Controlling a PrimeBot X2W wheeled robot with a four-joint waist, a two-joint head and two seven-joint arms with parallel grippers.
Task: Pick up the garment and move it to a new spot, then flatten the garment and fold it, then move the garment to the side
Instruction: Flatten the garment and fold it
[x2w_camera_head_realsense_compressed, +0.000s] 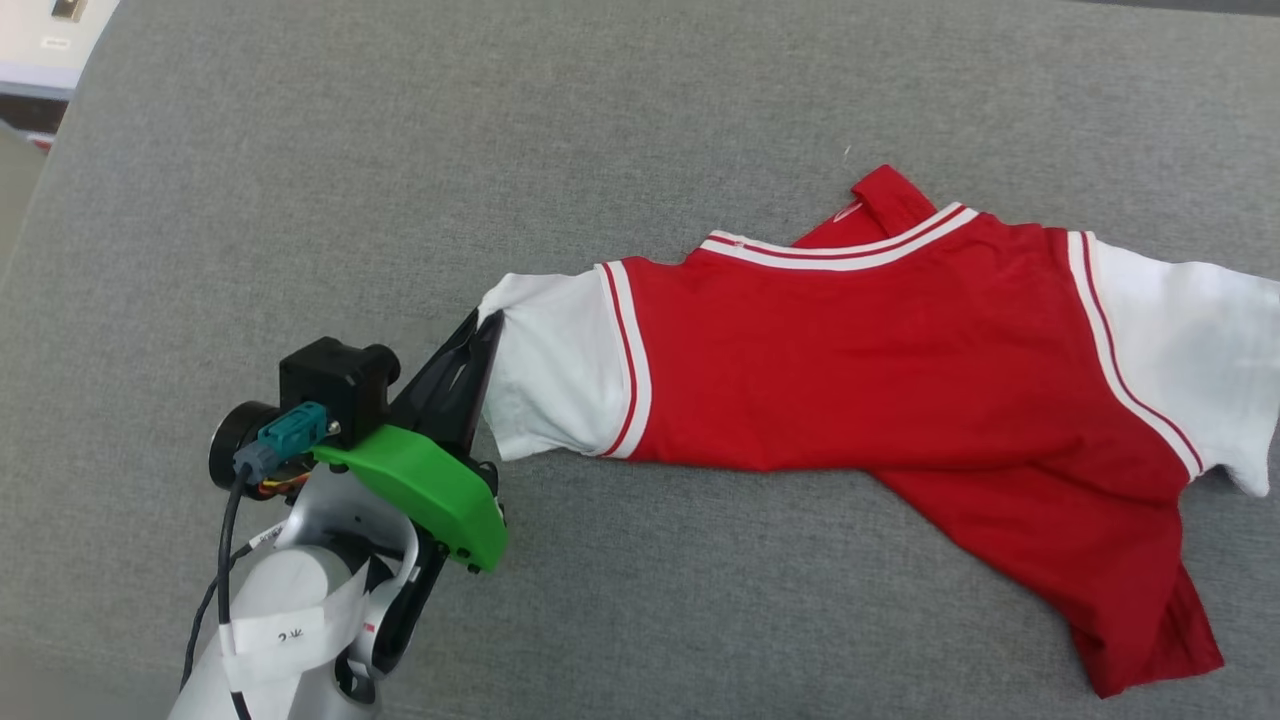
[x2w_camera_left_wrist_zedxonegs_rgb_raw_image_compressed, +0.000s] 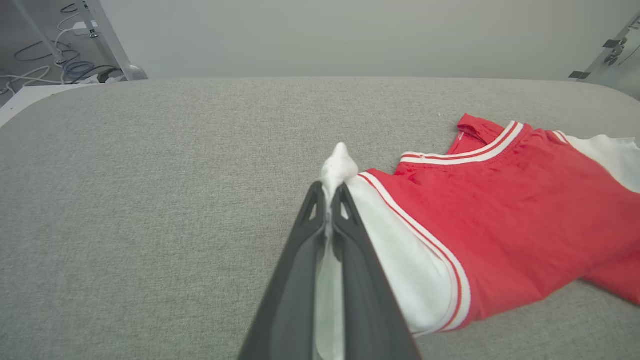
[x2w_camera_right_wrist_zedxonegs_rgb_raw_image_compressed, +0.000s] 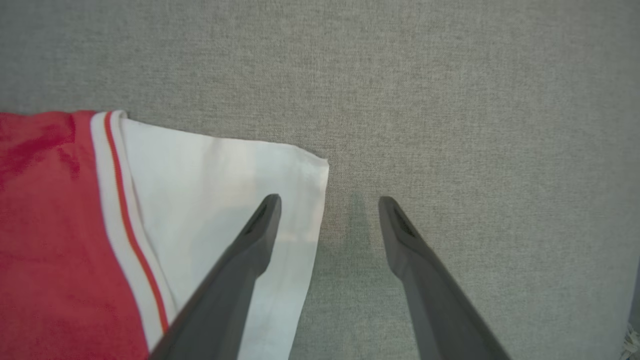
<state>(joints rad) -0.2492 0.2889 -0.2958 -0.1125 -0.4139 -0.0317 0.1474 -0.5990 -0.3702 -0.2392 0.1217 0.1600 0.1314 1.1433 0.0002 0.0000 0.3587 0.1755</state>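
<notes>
head view shows you the red jersey t-shirt (x2w_camera_head_realsense_compressed: 850, 370) lying on the grey cloth surface (x2w_camera_head_realsense_compressed: 400, 150), on the right half of the picture and stretched out sideways. its striped collar (x2w_camera_head_realsense_compressed: 850, 250) points to the far side, and its red bottom part runs down to the lower right corner, where it is a bit wrinkled. your left gripper (x2w_camera_head_realsense_compressed: 485, 322) is at the end of the white sleeve (x2w_camera_head_realsense_compressed: 550, 375) that is nearer the middle. its two dark fingers are pressed together with the edge of that sleeve pinched between them. a green part (x2w_camera_head_realsense_compressed: 430, 490) sits on the wrist behind the fingers. in the left wrist view you see the left gripper (x2w_camera_left_wrist_zedxonegs_rgb_raw_image_compressed: 327, 194) from behind, with a small white tuft of sleeve sticking out past the tips, and the red jersey t-shirt (x2w_camera_left_wrist_zedxonegs_rgb_raw_image_compressed: 510, 215) lies off to the right. some cables (x2w_camera_left_wrist_zedxonegs_rgb_raw_image_compressed: 75, 67) lie on the floor at the top left. in the right wrist view your right gripper (x2w_camera_right_wrist_zedxonegs_rgb_raw_image_compressed: 330, 200) has its fingers wide apart and holds nothing. one finger is over the other white sleeve (x2w_camera_right_wrist_zedxonegs_rgb_raw_image_compressed: 215, 200), near its edge, and the other finger is over bare grey cloth. you cannot tell if the tips touch the cloth.
</notes>
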